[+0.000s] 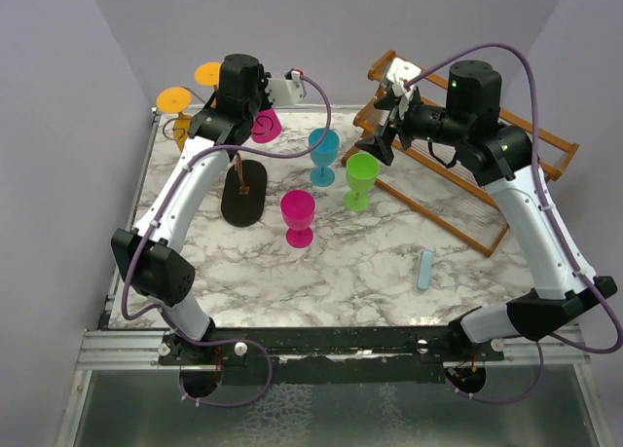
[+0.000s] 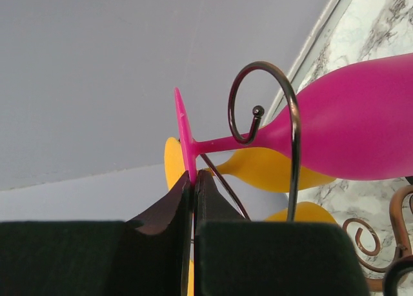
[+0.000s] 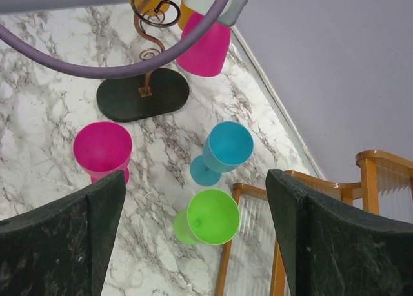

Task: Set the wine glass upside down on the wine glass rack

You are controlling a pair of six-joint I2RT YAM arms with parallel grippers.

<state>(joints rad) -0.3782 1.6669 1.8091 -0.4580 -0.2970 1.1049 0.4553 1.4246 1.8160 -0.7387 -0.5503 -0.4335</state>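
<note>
Near surface point(image 1: 350, 281) lies open; behind it the pink glass point(image 1: 298, 213), blue glass point(image 1: 323, 150) and green glass point(image 1: 362, 176) stand between wine glass rack point(image 1: 242, 196) and wooden rack point(image 1: 458, 189).

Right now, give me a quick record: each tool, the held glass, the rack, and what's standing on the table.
left tool: shut on the foot of the pink wine glass
its stem: beside a curl of the wire rack
right tool: open, empty
hanging on rack: orange glasses
standing upright: second pink glass, blue glass, green glass
beside them: wooden rack
</note>
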